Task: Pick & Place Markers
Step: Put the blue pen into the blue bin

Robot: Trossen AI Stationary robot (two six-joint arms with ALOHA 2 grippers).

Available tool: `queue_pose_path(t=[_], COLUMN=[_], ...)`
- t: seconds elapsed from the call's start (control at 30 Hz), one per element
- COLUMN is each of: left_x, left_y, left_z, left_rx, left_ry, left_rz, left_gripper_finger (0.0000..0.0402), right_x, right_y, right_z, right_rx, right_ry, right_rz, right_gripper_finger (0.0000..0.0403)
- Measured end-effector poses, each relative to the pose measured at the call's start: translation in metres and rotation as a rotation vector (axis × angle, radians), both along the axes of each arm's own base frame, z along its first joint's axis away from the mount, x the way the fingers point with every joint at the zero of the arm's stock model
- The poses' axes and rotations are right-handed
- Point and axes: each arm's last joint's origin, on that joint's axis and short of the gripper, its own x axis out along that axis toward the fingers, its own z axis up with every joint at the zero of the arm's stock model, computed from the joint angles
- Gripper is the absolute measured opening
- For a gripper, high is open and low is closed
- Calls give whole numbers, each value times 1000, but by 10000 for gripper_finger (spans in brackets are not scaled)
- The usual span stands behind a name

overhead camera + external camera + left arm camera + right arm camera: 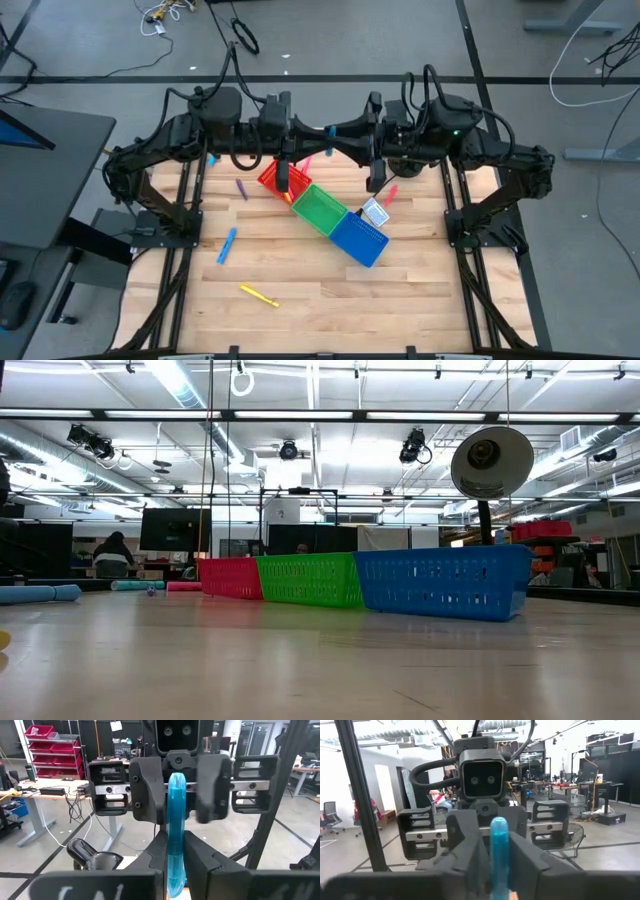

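We see the left gripper [175, 855] pinching a light-blue marker [176, 830] above the table's [320, 300] far edge | right gripper [497, 865] closing round the same marker (only the left holds it) | other markers lie scattered beside the bins [325, 212].

You've got three bins in a row: one red [275, 178], one green [318, 209], one blue [358, 240]. Loose markers on the table [330, 310], I count six: yellow [259, 296], blue [227, 245], purple [241, 189], two pink [389, 192], and another blue [211, 160] by the left arm. Plus one blue marker [175, 832] pinched by the left gripper, the right still closing on it.
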Motion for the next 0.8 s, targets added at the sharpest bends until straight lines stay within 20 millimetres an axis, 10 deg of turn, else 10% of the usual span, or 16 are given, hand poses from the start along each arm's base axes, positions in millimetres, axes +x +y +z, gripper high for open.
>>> queue_pose_path(t=[0.2, 0.8], left_x=[0, -40], left_y=[0, 6], left_z=[1, 6], left_rx=[-4, -32], left_ry=[-6, 85], left_rz=[3, 50], left_gripper_finger=[41, 153], right_x=[-3, -23], right_y=[0, -1], right_z=[2, -9], right_rx=[-4, 122], right_ry=[-6, 198], right_rz=[-2, 15], right_gripper_finger=[19, 19])
